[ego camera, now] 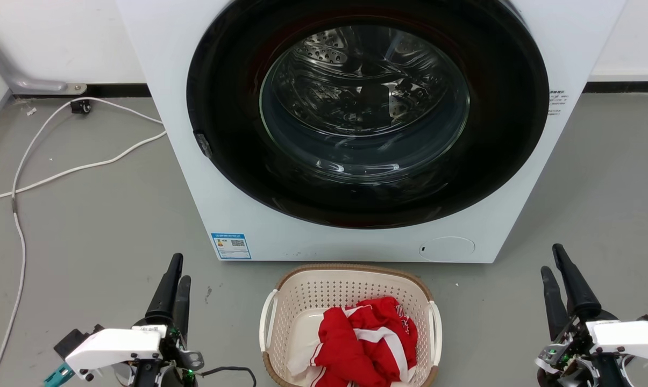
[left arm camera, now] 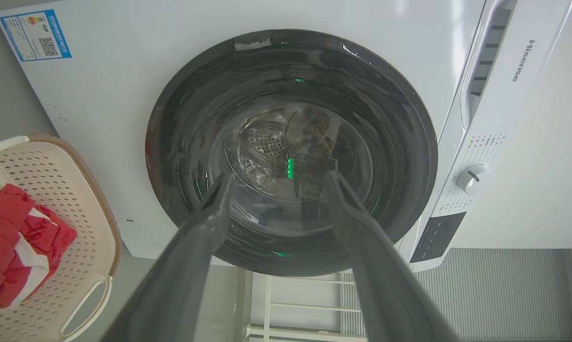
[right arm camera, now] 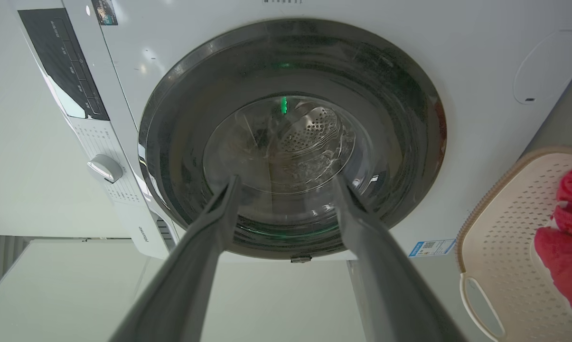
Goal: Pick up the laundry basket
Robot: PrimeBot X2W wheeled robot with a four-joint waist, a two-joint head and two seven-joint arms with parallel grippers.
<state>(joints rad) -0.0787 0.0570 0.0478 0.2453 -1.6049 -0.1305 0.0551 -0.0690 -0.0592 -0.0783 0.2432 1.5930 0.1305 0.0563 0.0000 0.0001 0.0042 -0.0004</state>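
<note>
Laundry basket: one; side handles: two

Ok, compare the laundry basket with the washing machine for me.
Size: the laundry basket is far smaller than the washing machine behind it. Colour: the basket is cream with a brown rim; the machine is white with a dark round door. Contents: the basket holds red and white clothing; no laundry shows through the machine's shut door. Both stand on the grey floor.

Cream perforated laundry basket upright on floor, brown-rimmed.
</note>
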